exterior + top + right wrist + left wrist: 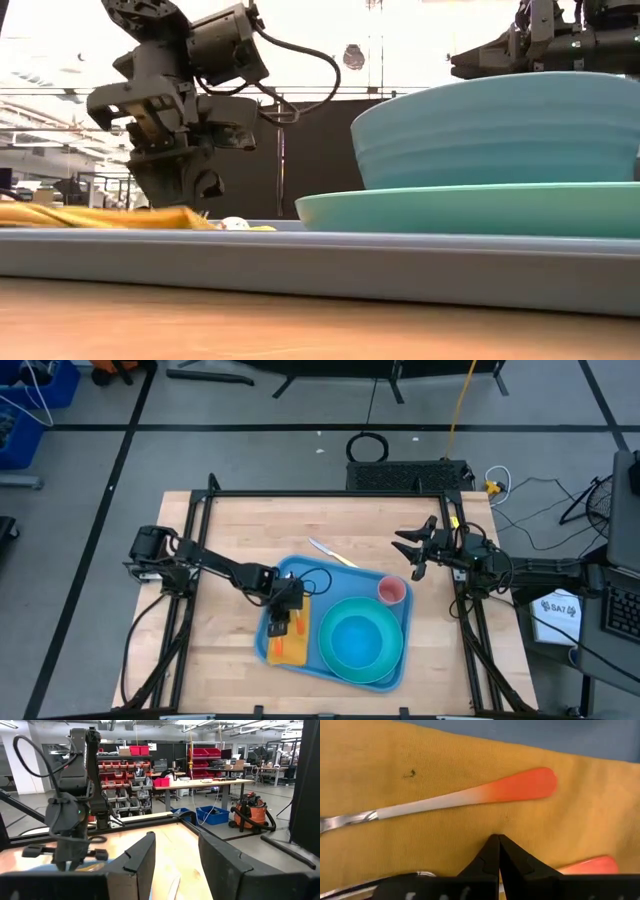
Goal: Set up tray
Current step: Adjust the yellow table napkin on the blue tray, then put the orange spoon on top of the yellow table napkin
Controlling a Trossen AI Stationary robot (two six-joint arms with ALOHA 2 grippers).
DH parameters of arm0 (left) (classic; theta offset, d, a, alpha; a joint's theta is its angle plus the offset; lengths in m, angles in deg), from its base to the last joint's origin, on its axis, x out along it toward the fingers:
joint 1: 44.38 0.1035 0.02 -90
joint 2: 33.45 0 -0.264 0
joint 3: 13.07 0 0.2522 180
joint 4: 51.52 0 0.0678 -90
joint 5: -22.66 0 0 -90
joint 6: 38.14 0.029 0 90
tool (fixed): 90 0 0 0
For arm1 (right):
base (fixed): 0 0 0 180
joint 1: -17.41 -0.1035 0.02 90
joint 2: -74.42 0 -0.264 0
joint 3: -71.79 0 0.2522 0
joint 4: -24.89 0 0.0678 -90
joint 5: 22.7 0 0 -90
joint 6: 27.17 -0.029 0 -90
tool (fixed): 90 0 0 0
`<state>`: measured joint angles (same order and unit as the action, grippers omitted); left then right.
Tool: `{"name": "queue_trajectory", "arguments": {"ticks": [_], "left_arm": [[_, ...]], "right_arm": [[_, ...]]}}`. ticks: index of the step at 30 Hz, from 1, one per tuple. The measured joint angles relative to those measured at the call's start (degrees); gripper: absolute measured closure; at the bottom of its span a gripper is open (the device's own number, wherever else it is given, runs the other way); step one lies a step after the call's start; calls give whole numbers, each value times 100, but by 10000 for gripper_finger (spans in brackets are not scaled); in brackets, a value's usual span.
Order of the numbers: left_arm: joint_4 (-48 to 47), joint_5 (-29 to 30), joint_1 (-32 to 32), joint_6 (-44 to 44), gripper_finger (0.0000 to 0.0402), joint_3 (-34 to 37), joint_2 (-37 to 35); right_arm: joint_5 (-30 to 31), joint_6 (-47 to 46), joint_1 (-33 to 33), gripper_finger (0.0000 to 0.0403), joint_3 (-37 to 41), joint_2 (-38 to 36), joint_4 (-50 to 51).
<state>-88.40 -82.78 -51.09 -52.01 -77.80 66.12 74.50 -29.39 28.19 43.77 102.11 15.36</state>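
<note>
No readable text — the white label (556,607) beside the table stays illegible.

Large flat blue plastic rectangular tray (400,678): uniform mid blue, no pattern. Round turquoise plastic plate (395,665) and round turquoise plastic bowl (355,640): both plain, the bowl bluer than the plate; the bowl wall shows faint horizontal ribbing in the low view. Small pink plastic cup (391,592): plain pink. Folded yellow-orange fabric napkin (395,780): mustard yellow with a fine woven texture and one small dark speck. Utensil with white-to-orange plastic handle (485,795), just ahead of the black fingertips (492,857): handle fades from white to orange-red. Light wooden table top (250,530): pale wood grain.
</note>
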Motion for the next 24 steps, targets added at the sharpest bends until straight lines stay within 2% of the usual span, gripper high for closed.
{"name": "queue_trajectory", "arguments": {"ticks": [6,16,24], "left_arm": [[-553,876,171,12,401,25,-456],[-586,730,79,-24,400,11,-455],[-139,640,-29,-95,367,2,-546]], "right_arm": [[0,5,0,261,0,0,-1],[-2,31,0,261,0,-2,2],[2,53,0,261,0,-2,0]]}}
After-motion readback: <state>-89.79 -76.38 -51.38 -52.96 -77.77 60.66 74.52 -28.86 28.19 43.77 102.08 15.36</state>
